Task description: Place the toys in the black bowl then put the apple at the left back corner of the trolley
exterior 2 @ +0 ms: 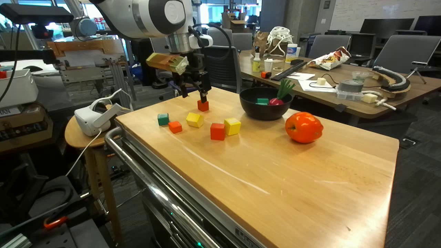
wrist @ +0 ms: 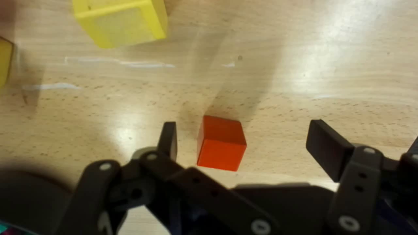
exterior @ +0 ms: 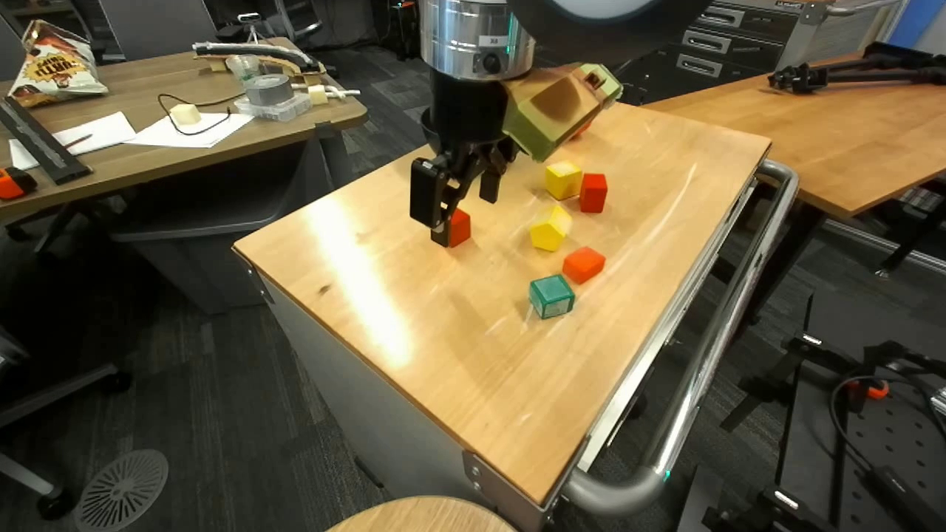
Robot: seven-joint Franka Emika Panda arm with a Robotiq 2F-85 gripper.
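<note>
In an exterior view, left of the black bowl (exterior 2: 265,113), our hand (exterior 2: 194,95) stands wide, lined up on a red block (exterior 2: 203,107) showing off-centre; we should even both gaps before closing. Right of the bowl lies the apple (exterior 2: 304,127).

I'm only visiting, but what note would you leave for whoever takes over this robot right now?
Gripper: open, its jaws on either side of a red block in the wrist view, not holding it.
Black bowl: on the trolley, with a teal piece and a leafy red radish-like toy inside.
Loose on the trolley: that block, another red block, an orange block, a yellow block, another yellow block and a teal block.
Apple: on the trolley near the bowl, at no corner.
Done: the two toys that show in the bowl.
Left: six loose blocks into the bowl, then the apple to the left back corner.
</note>
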